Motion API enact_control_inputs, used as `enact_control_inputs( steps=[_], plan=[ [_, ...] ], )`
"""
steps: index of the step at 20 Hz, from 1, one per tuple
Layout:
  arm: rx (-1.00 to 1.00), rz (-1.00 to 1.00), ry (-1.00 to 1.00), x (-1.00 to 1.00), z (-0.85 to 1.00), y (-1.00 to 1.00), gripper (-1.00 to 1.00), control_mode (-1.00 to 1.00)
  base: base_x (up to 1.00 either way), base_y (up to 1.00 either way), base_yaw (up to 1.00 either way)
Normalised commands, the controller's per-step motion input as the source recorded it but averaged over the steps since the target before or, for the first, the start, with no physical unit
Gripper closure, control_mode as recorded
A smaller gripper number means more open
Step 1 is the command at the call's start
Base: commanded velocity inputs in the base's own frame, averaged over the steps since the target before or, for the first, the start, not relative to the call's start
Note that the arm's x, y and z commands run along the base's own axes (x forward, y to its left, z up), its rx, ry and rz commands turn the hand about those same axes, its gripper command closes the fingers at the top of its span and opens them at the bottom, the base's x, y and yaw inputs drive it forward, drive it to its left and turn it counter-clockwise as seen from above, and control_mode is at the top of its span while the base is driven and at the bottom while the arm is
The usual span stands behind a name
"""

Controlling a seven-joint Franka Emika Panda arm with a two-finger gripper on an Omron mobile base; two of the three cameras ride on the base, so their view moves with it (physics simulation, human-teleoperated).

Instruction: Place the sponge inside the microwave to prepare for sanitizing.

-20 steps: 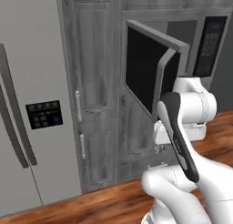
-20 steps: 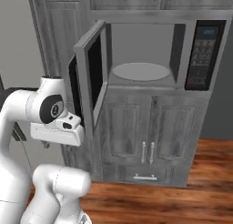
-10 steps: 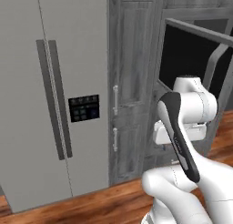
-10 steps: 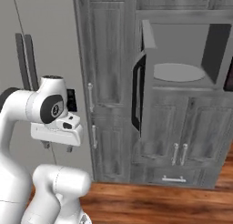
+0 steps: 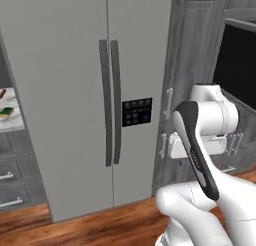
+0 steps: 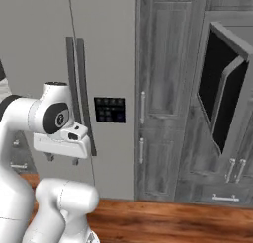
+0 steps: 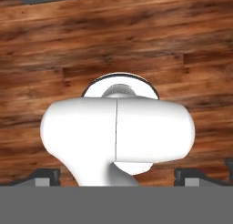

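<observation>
The sponge, green over yellow, lies on a pale counter at the far left edge of the left base view. The microwave's open door, black glass in a grey frame, hangs at the right; its dark glass also sits at the right edge of the left base view. The cavity is out of sight. My gripper hangs folded close to my body, pointing down at the wooden floor, far from both. Its fingertips stand wide apart with nothing between them, so it is open.
A tall grey two-door fridge with a dark control panel stands straight ahead. Grey cabinet doors sit between fridge and microwave. Drawers lie under the left counter, where a red item rests.
The base has swung left: the whole scene slid right, the fridge came to the centre and the microwave went to the right edge. The folded arm kept its pose.
</observation>
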Motion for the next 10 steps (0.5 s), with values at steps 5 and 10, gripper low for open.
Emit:
enact_control_inputs(
  steps=[5, 10],
  plan=[
    [0.0, 0.0, 0.0, 0.0, 0.0, 0.0, -1.0, 1.0, 0.0, 0.97, 0.09],
    [0.0, 0.0, 0.0, 0.0, 0.0, 0.0, -1.0, 1.0, 0.0, 1.0, 0.1]
  ],
)
